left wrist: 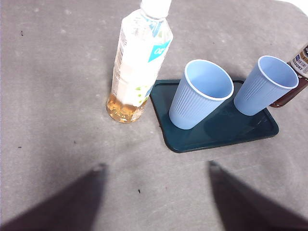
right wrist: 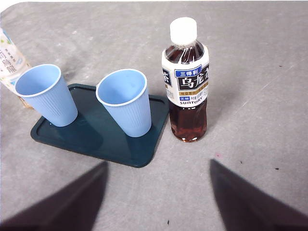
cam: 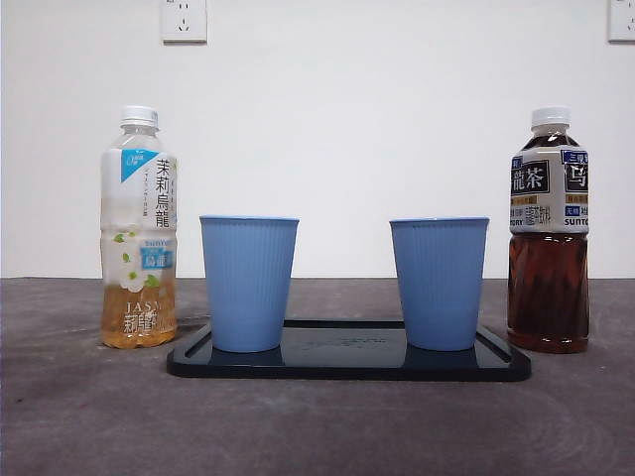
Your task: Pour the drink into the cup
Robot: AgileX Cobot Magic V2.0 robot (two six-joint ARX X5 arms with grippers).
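Dark tray [cam: 347, 369], two cups [cam: 248, 283], flanking bottles [cam: 139, 228]

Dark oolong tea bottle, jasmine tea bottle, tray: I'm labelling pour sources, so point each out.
Dark oolong tea bottle [right wrist: 185, 86], right wrist view, on its label.
Jasmine tea bottle [left wrist: 137, 62], left wrist view, on its label.
Tray [cam: 347, 349], front view, on the bare floor between the cups.

A plain white wall [cam: 397, 119] is rising behind the grey, mottled table [cam: 89, 416], carrying two white power sockets [cam: 184, 20] near its top, with soft, even light falling across everything
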